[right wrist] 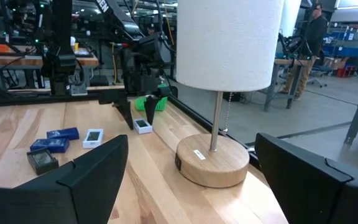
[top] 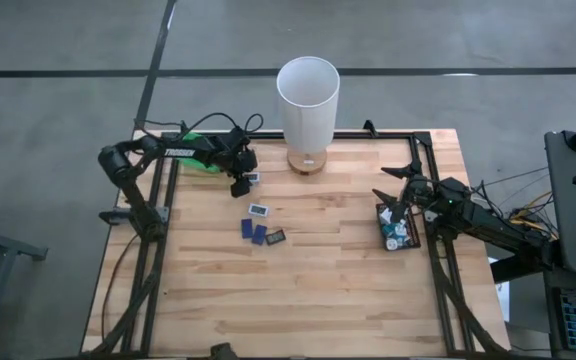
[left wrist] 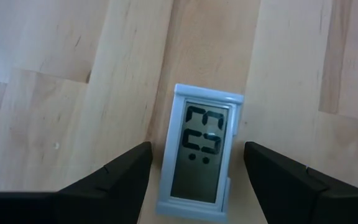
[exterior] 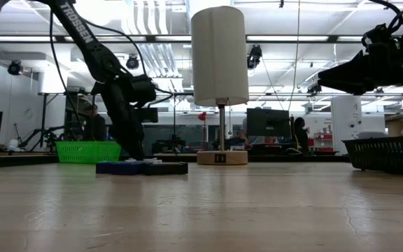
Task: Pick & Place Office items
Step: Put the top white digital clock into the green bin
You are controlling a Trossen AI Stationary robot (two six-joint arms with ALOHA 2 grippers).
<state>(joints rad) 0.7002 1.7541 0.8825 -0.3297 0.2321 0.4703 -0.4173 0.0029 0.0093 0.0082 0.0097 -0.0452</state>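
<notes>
A small grey digital clock (left wrist: 197, 155), one of the office items, lies flat on the wood at the table's far left. My left gripper (left wrist: 197, 149) points steeply down over it, open, one finger on either side and neither touching. In the high view this gripper (top: 240, 186) is beside the clock (top: 253, 178). Nearer the middle lie a white piece (top: 258, 210), two blue pieces (top: 252, 232) and a dark piece (top: 276, 237). My right gripper (top: 396, 185) waits open and level at the right, above the black tray (top: 380, 228).
A tall white lamp (top: 308, 100) on a round wooden base (right wrist: 213, 162) stands at the far middle. A green tray (top: 203, 162) sits behind the left arm. The black tray holds several small pieces. Bare wood stretches across the table's near half.
</notes>
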